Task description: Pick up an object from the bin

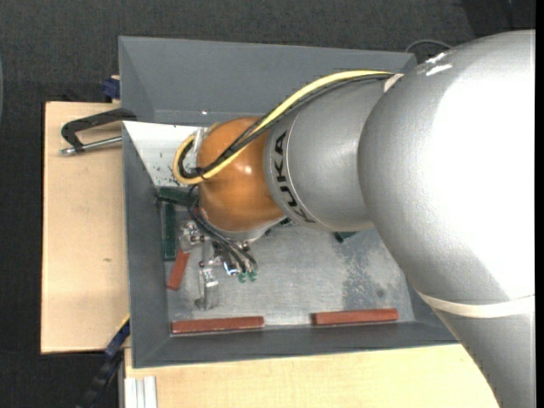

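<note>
Grey metal bin point(255, 79), floor mostly bare, few loose things toward left wall. Small orange-red stick point(177, 271) lies tilted near that wall, just beside gripper point(212, 270). It is the likely pick, judged by nearness alone. Gripper sits low over floor beneath orange wrist cover point(234, 185), pointing down as for top grasp. Clenched or released: cannot tell.

Dark green strip point(168, 228) runs along left wall, just above stick. Red-brown bar point(217, 323) and second red-brown bar point(354, 317) lie flat against front wall, awkward to grasp there. White sheet point(153, 143) leans in far corner.
</note>
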